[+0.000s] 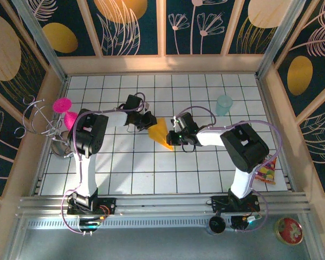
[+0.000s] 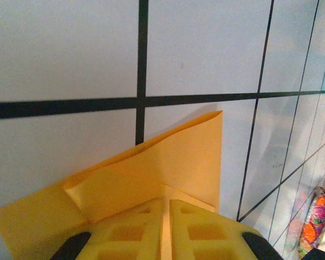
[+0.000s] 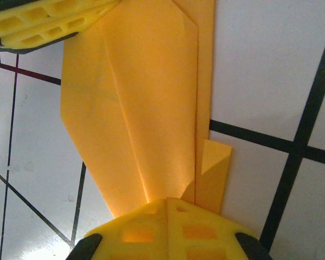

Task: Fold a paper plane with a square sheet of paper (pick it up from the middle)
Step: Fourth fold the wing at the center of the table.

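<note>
From above, the paper plane (image 1: 161,134), a thin, creased orange-yellow wedge, lay on the glossy white gridded tabletop (image 1: 124,173), left of the pale teal cup (image 1: 224,104). At the left wrist, the latticed yellow left fingers (image 2: 151,241) stood slightly open at its folded edge. At the right wrist, the right fingers (image 3: 219,223) were clamped on its narrow end.

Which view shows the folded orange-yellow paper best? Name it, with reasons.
Right wrist view: the folded orange-yellow paper is close, with its long creases and small folded flap plain. Top external shows the paper as a small distant wedge; left wrist, one curled part of it.
</note>
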